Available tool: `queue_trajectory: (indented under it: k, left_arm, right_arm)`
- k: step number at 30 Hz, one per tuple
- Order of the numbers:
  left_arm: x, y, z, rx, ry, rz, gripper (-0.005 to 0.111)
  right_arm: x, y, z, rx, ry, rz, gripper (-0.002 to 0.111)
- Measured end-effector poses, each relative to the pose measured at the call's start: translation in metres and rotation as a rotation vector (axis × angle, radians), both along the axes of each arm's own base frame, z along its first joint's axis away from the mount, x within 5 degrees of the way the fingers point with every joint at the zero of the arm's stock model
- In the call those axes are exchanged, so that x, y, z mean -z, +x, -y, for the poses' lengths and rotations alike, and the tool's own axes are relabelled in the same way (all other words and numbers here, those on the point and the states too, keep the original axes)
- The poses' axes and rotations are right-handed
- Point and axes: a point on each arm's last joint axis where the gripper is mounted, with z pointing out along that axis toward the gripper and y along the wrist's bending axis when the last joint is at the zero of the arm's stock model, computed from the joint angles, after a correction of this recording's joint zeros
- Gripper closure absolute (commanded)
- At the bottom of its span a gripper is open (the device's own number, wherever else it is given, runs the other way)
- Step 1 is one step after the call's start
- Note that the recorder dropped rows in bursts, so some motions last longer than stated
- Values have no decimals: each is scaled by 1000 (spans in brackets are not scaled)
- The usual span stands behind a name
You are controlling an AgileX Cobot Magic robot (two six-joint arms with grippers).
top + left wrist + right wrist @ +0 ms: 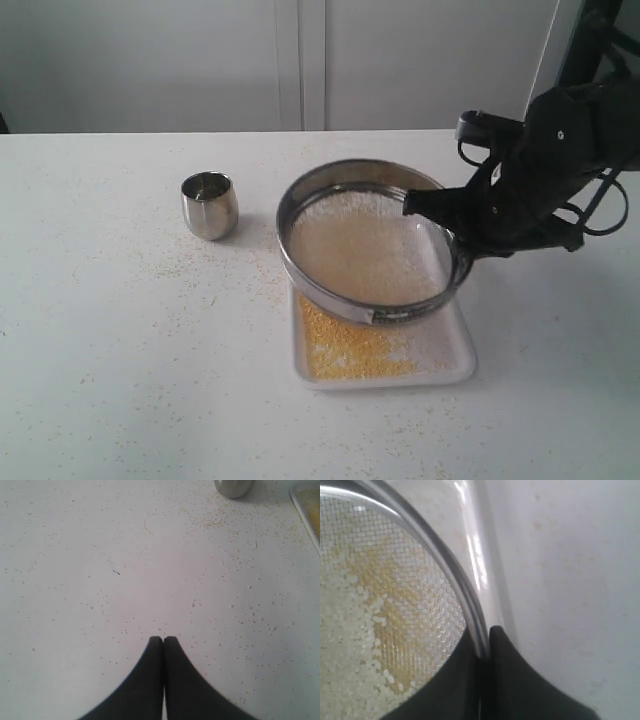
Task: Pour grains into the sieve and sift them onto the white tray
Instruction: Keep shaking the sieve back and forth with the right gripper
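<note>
The round steel sieve (pixel 330 290) hangs tilted above the white tray (pixel 450 360), lifted off it. My right gripper (pixel 455 240) is shut on the sieve's right rim (pixel 465 600), one finger inside the ring and one outside. Whitish grains (pixel 365 245) lie on the mesh (pixel 405 580). Fine yellow grains (pixel 350 350) are heaped on the tray's left half under the sieve. My left gripper (pixel 163 639) is shut and holds nothing; it hovers over the bare table and stays outside the exterior view.
A small steel cup (pixel 209 205) stands upright on the table left of the sieve; its base (pixel 233 487) shows in the left wrist view. Stray grains speckle the white table (pixel 120 330). A pale wall runs behind the table.
</note>
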Motion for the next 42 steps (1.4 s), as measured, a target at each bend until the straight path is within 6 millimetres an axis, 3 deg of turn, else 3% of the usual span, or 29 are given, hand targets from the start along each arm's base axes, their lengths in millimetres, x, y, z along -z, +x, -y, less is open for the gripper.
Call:
queue_trajectory:
  k: [3, 7, 13, 17, 23, 28, 33, 38, 42]
  left_arm:
    - [0, 0, 0, 0, 0, 0, 107]
    - [0, 0, 0, 0, 0, 0, 107]
    - [0, 0, 0, 0, 0, 0, 107]
    - [0, 0, 0, 0, 0, 0, 107]
    - [0, 0, 0, 0, 0, 0, 107]
    - [0, 0, 0, 0, 0, 0, 107]
    - [0, 0, 0, 0, 0, 0, 107]
    - [0, 0, 0, 0, 0, 0, 107]
    - [0, 0, 0, 0, 0, 0, 107]
  right_arm:
    - [4, -3, 2, -27, -34, -8, 108]
    - [-1, 12, -3, -24, 27, 154, 108]
    - [5, -10, 3, -17, -26, -47, 108]
    - [5, 8, -1, -34, 8, 133, 108]
    - [2, -8, 1, -41, -47, -55, 108]
    - [2, 12, -5, -54, -15, 91, 108]
    - [7, -8, 0, -98, -97, -113, 108]
    - [10, 11, -9, -120, -61, 48, 108]
    - [10, -5, -7, -147, -114, -128, 108]
